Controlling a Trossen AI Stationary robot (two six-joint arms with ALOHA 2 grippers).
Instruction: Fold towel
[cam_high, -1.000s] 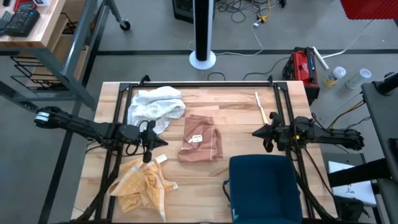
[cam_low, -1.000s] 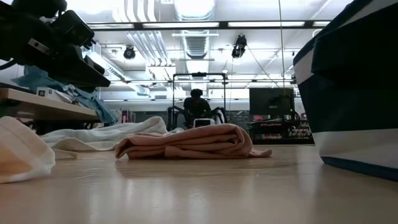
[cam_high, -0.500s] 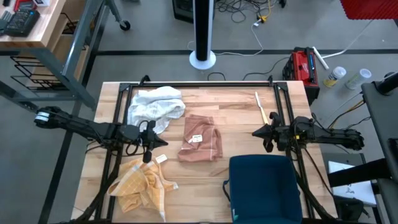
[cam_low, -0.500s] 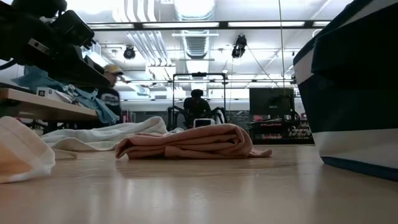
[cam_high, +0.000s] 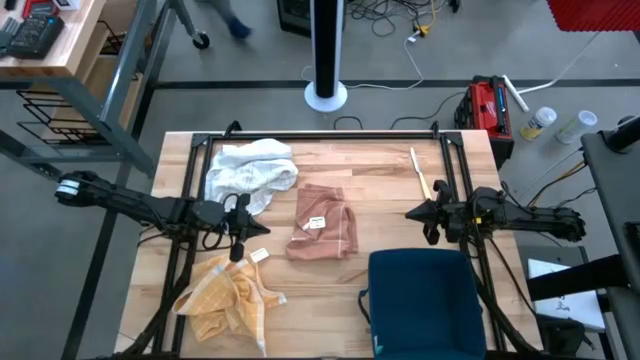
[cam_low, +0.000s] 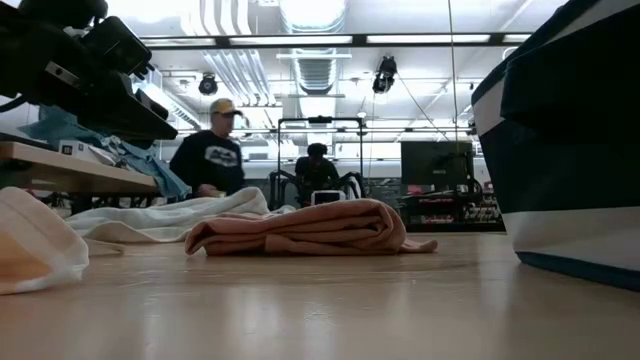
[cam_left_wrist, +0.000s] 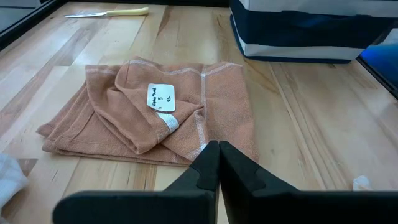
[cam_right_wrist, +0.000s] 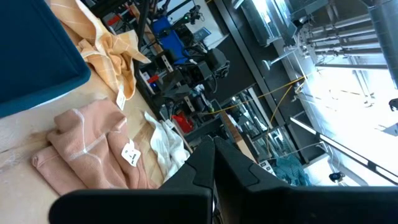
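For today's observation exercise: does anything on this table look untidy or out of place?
The pink towel at mid-table is only loosely folded, its edges uneven and tag showing. The white towel and yellow towel lie crumpled in heaps.

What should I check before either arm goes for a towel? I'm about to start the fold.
1. Left gripper shut, holding nothing: not ok for a grasp, open first.
2. Right gripper shut, holding nothing: not ok, open first.
3. Pink towel at table centre, between the arms, nothing on it: ok.
4. Pink towel flat: not ok, it is loosely bunched with its tag on top.
5. White towel and yellow towel apart from the pink one: ok.
6. Blue bin apart from the pink towel: ok.
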